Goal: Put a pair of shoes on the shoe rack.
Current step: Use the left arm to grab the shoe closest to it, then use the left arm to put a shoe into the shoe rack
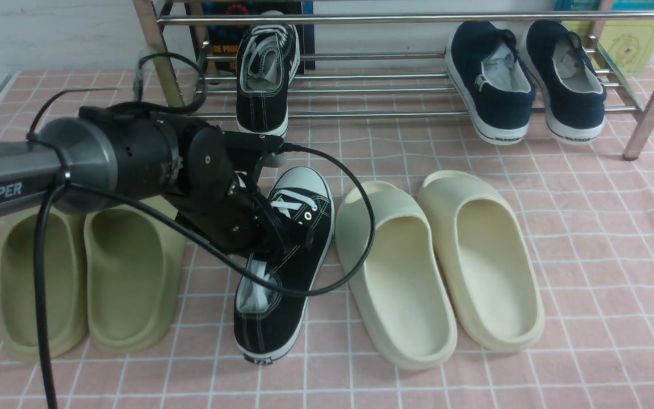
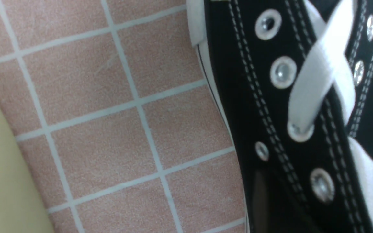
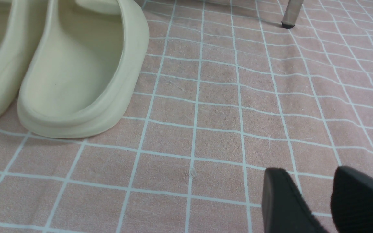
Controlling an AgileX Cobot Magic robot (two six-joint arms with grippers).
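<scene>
One black sneaker [image 1: 264,74] with white laces stands on the lower rods of the chrome shoe rack [image 1: 395,113], toe pointing away. The other black sneaker [image 1: 284,284] lies on the pink checked floor. My left gripper [image 1: 281,241] is down at this sneaker's laced left side, its jaws hidden behind the wrist. In the left wrist view the sneaker's eyelets and lace [image 2: 283,97] fill the right of the picture, and one dark finger [image 2: 260,194] lies against the outer side wall. My right gripper [image 3: 316,197] hovers open over bare floor.
Two olive slides [image 1: 88,278] lie left of the floor sneaker, and two cream slides [image 1: 440,261] lie right of it. A pair of navy slip-ons [image 1: 525,85] sits on the rack's right half. A rack leg [image 3: 290,16] stands beyond the right gripper.
</scene>
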